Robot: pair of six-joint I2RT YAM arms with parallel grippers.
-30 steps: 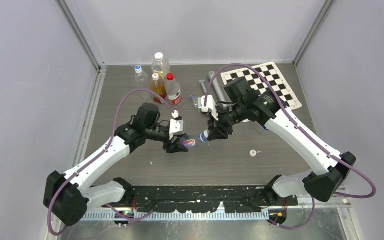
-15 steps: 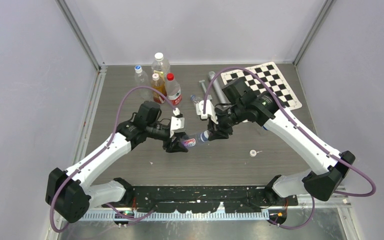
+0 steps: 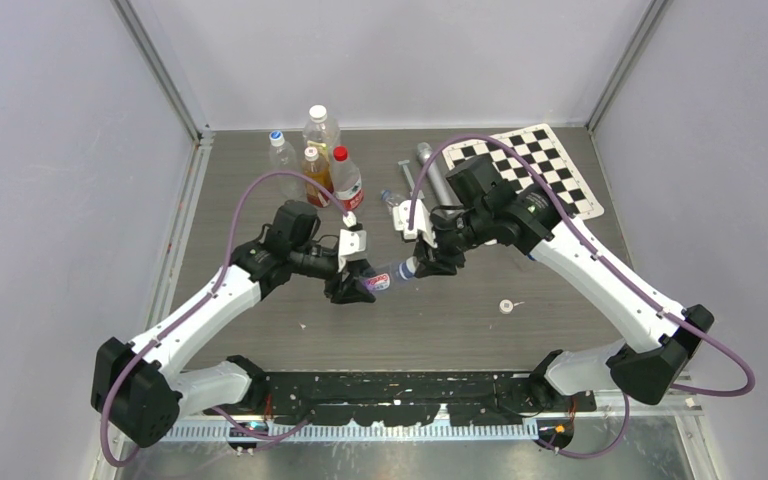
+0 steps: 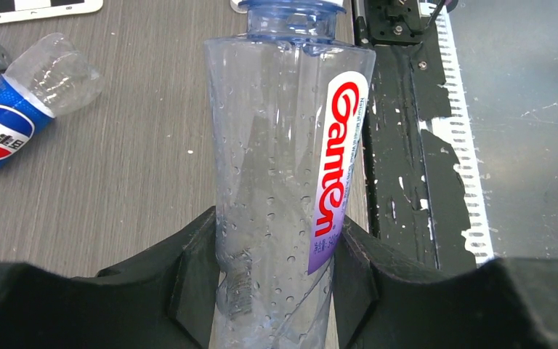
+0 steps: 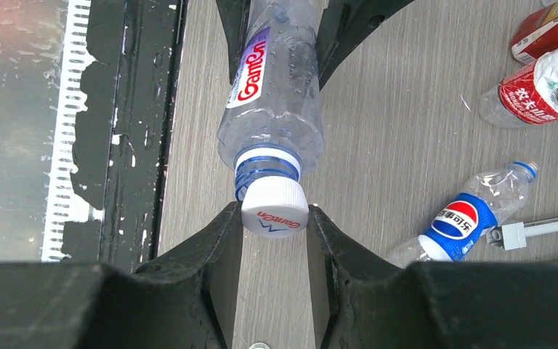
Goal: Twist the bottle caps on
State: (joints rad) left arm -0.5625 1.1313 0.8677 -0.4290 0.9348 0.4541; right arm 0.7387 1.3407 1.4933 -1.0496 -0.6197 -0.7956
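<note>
Ganten bottle (image 4: 276,145), doubly held
Body is grasped by left pincer (image 4: 275,225); white cap (image 5: 275,209), at 2 o'clock, by right pincer (image 5: 272,214).

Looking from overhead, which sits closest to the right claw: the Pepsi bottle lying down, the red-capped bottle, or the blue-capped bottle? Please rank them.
1. Pepsi bottle, lying just behind the right claw.
2. Red-capped bottle, standing further back-left.
3. Blue-capped bottle, far back-left.

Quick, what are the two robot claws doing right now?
Left gripper: shut on the bottle.
Right gripper: shut on the white cap, which sits at the bottle's neck.
</note>
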